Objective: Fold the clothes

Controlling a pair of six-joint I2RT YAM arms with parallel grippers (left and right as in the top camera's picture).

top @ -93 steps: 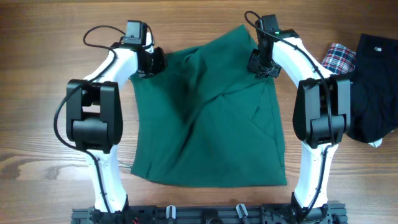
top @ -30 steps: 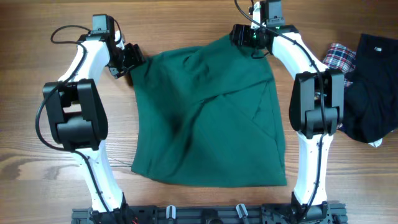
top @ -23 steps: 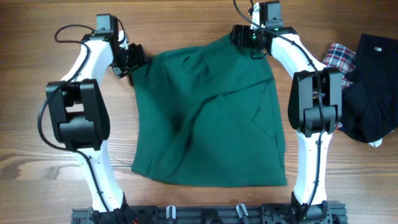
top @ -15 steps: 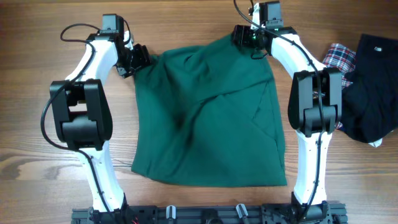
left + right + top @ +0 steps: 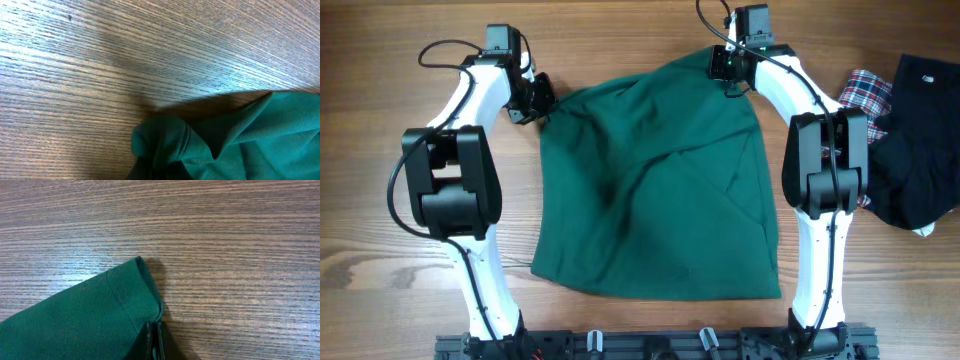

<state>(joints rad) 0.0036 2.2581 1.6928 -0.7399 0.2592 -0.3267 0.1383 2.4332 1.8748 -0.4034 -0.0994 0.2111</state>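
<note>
bg: wood-grain tbl (image 5: 380, 250) | blk rail (image 5: 650, 343) at near edge | soft glare on wood

We read this as a robotics lab, not a home: a white-and-black left robot arm (image 5: 448, 180) and its right twin (image 5: 828, 165) rise from a black metal rail (image 5: 650, 345) at the edge of a brown wood-grain table (image 5: 380, 270), thin black cables (image 5: 440, 45) looping loose off their wrists.

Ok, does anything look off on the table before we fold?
The green garment isn't flat: a diagonal ridge crosses its middle and its far-left corner is wadded up, while the far-right corner lies neat. Nothing looks spilled or torn.
</note>
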